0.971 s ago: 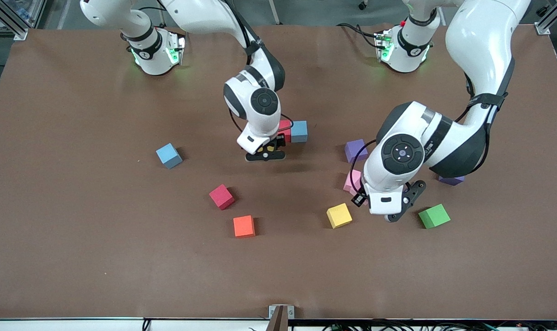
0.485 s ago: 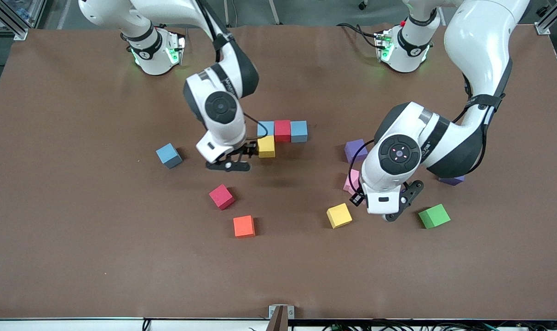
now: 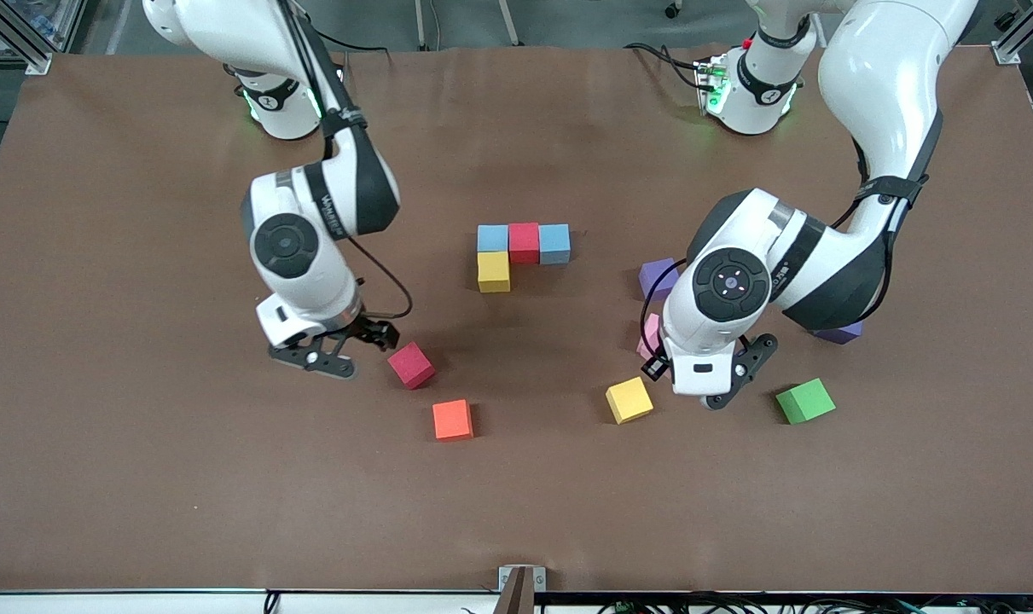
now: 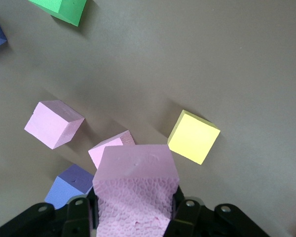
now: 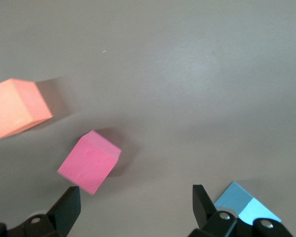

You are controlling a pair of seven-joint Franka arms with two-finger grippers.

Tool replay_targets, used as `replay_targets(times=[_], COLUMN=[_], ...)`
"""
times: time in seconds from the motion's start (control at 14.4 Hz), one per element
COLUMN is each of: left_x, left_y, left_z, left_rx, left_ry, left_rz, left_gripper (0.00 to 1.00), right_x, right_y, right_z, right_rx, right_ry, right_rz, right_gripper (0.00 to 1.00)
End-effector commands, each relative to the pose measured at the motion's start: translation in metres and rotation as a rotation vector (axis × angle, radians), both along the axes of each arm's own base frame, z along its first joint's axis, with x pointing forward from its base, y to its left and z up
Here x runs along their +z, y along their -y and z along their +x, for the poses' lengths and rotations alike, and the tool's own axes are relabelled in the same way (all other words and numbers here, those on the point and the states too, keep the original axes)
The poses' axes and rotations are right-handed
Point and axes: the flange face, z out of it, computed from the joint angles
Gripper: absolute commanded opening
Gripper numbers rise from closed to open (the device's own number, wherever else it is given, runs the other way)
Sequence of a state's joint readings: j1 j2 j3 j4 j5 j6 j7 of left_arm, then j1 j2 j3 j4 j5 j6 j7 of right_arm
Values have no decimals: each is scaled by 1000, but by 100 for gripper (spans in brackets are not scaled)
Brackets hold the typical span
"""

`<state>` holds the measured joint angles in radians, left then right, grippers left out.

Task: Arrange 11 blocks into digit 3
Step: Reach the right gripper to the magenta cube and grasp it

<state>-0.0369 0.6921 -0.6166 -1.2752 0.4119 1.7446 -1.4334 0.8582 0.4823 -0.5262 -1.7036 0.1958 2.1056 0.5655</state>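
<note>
Now pinching a pink block (image 4: 135, 190) in the left gripper (image 4: 135, 217) above the table (image 3: 141, 477) — right gripper (image 5: 133, 205) spread wide beside the red block (image 5: 89, 161).

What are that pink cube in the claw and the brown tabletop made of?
The pink cube looks like soft matte foam: its cut face shows a pebbly, open-celled texture and no shine. The tabletop looks like a dull brown paper or mat covering; faint creases and soft glare suggest a thin sheet, though that is uncertain.
</note>
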Motion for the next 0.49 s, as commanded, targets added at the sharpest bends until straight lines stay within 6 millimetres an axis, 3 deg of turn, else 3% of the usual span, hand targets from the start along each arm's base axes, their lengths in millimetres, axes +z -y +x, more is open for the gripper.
replay_targets(times=[0.0,0.14,0.42], left_x=[-2,-2,-2], left_y=[7,7,7], left_z=[-1,-1,-1], left_rx=[3,3,0], left_ry=[12,13,13], left_rz=[3,1,3], left_gripper=[15,15,15], right_x=[-19,-32,-68], right_y=[-10,-18,-40], right_z=[-1,5,7], right_rx=[-143,-359,-536], right_ry=[2,29,2], right_rz=[-4,-4,131], right_gripper=[100,100,100])
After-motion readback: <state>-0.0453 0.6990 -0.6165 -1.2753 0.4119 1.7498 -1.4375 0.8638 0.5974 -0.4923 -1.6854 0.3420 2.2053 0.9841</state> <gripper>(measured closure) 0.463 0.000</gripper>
